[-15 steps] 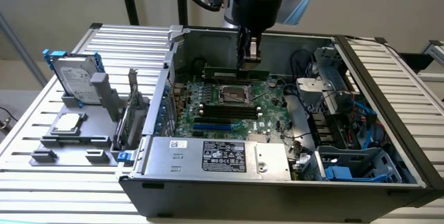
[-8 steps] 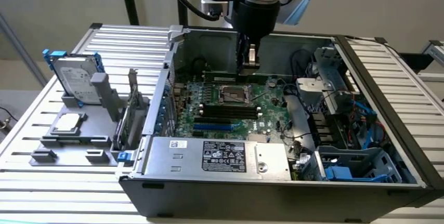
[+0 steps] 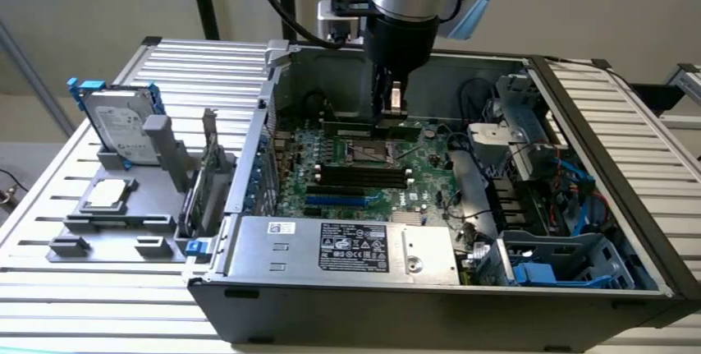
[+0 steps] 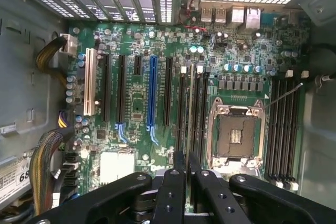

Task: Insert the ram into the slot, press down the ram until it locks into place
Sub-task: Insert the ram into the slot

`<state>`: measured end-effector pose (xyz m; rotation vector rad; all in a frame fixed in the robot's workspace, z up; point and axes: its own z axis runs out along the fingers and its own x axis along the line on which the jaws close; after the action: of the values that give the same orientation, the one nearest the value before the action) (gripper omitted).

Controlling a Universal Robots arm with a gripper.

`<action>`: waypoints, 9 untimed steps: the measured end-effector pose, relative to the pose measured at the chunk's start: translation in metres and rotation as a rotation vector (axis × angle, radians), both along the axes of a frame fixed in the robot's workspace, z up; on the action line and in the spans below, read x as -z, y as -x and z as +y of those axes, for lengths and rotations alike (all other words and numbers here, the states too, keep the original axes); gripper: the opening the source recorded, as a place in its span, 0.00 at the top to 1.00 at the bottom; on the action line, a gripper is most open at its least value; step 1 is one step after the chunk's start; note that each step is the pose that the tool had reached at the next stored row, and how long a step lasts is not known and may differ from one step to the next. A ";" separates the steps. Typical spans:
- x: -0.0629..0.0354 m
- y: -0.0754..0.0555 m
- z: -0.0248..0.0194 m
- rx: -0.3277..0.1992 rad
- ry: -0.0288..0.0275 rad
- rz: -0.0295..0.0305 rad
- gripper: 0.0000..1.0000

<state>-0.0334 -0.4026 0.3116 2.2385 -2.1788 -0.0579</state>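
Observation:
My gripper [image 3: 389, 117] reaches down into the open computer case and is shut on the ram [image 3: 353, 130], a thin green stick held level just above the motherboard [image 3: 428, 169]. In the wrist view the black fingers [image 4: 173, 192] pinch the ram [image 4: 190, 103], seen edge-on and running parallel to the black memory slots [image 4: 199, 114]. It lines up with the group of slots beside the silver processor socket [image 4: 235, 132]. Whether it touches a slot I cannot tell. In the exterior view, more black slots [image 3: 356, 175] lie in front of the processor socket [image 3: 370, 153].
A blue slot [image 4: 152, 93] and black expansion slots lie beyond the memory group. A second set of memory slots [image 4: 283, 124] flanks the socket's other side. The power supply [image 3: 340, 247], cable bundles [image 3: 482, 181] and case walls hem the board in. A hard drive [image 3: 115, 128] stands outside.

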 end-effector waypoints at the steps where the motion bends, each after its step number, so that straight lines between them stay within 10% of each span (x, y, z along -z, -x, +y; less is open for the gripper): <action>1: 0.0018 0.000 0.0000 0.000 0.0000 0.0000 0.86; 9: 0.0164 0.000 -0.0008 0.000 0.0000 0.0000 0.86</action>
<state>-0.0334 -0.4033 0.2951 2.2384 -2.1789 -0.0579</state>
